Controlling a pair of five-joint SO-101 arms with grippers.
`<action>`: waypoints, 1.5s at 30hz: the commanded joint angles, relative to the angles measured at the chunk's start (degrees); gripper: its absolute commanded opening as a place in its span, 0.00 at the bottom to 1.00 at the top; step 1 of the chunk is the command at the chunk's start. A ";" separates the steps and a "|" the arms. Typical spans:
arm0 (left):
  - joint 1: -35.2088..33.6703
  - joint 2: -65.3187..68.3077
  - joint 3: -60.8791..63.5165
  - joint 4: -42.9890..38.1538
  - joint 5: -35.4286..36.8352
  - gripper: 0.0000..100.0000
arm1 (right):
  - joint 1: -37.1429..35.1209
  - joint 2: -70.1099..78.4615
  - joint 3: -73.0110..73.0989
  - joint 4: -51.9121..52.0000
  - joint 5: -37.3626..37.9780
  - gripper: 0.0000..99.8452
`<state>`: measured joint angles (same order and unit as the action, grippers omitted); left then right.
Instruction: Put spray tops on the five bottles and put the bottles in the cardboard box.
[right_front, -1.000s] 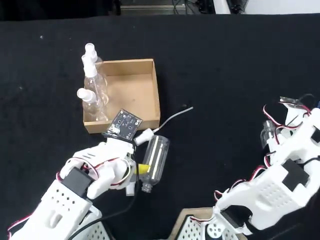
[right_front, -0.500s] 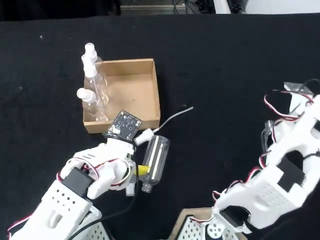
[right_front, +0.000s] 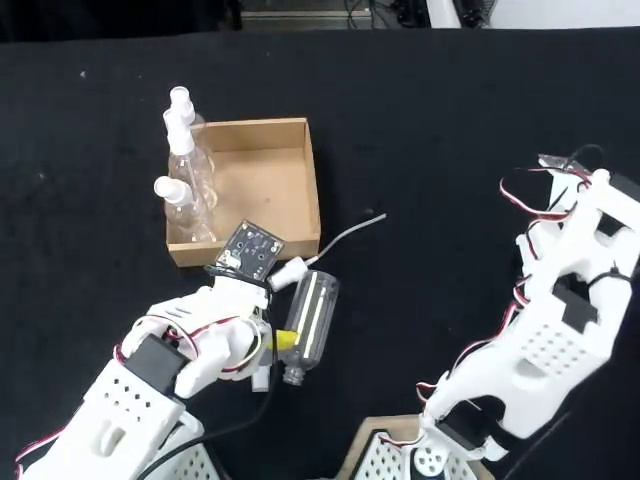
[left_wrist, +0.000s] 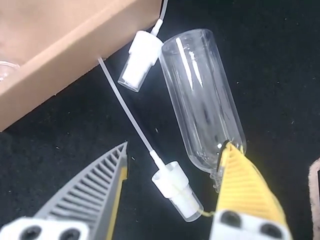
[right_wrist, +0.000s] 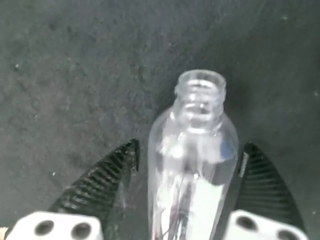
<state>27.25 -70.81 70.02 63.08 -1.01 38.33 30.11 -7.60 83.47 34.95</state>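
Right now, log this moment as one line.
left gripper open around spray top | capless bottle lying beside it | right gripper around second capless bottle | box holds three capped bottles

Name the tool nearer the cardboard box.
Left. The left tool sits just beside the cardboard box; the right tool is far across the table, at an uncapped bottle.

Black cloth (right_front: 450, 120) spread beneath left gripper (left_wrist: 174, 145) and right gripper (right_wrist: 190, 146); pale board edge (right_front: 388, 424) well behind them
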 joint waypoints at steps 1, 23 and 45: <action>-0.31 0.09 -0.84 -0.88 -0.26 0.27 | 0.70 0.48 -5.41 0.70 0.00 0.28; 0.13 0.09 0.75 -1.32 -0.26 0.27 | -2.73 -25.10 -4.53 13.27 2.46 0.01; -0.40 0.70 5.85 3.43 -8.18 0.27 | -10.55 -60.44 30.29 7.91 1.58 0.01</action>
<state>27.25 -70.46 75.65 65.80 -5.49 28.84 -26.33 22.64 92.62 36.88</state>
